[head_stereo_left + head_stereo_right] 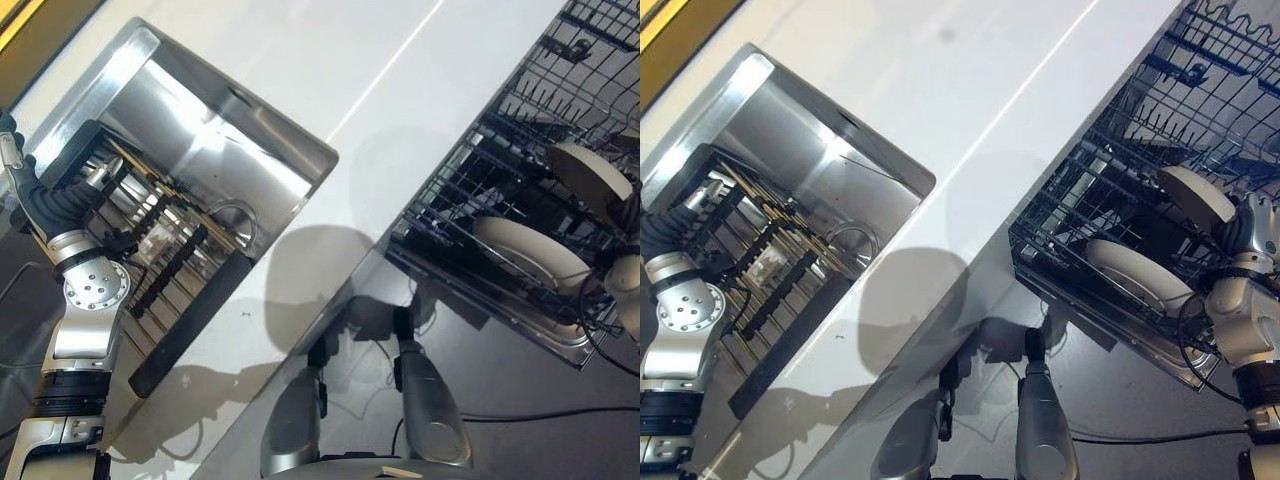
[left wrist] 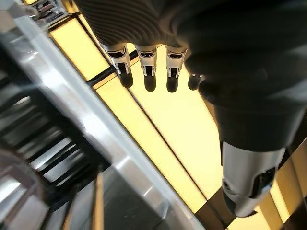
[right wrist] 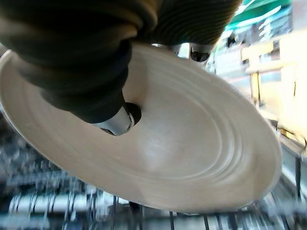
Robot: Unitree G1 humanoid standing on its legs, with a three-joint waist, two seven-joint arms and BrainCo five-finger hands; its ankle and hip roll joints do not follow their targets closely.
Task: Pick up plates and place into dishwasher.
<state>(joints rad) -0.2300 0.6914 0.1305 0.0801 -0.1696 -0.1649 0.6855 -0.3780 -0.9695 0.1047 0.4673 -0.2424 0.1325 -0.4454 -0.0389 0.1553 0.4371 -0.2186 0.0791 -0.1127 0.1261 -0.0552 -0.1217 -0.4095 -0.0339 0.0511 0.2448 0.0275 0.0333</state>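
over the rack (image 1: 1110,190), right hand (image 3: 110,112) pinched a plate (image 3: 182,143), thumb on its face, above a second plate (image 1: 1137,272) already slotted. left hand (image 2: 146,72) hung spread by the sink (image 1: 240,170). advice: tilt upright, lower between tines, then release.

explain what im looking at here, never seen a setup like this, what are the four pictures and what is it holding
This is a two-armed humanoid robot loading a dishwasher. The two wide pictures come from cameras in its head, looking down; the two close ones come from cameras on its wrists.

In the head views you see a white counter with a steel sink holding a dark drying rack, and beside it the pulled-out dishwasher rack with a cream plate in the rack already lying there.

The right hand grips a second cream plate, thumb on its face, over the wire rack. The left hand hangs with fingers straight, holding nothing, over by the sink's far edge.
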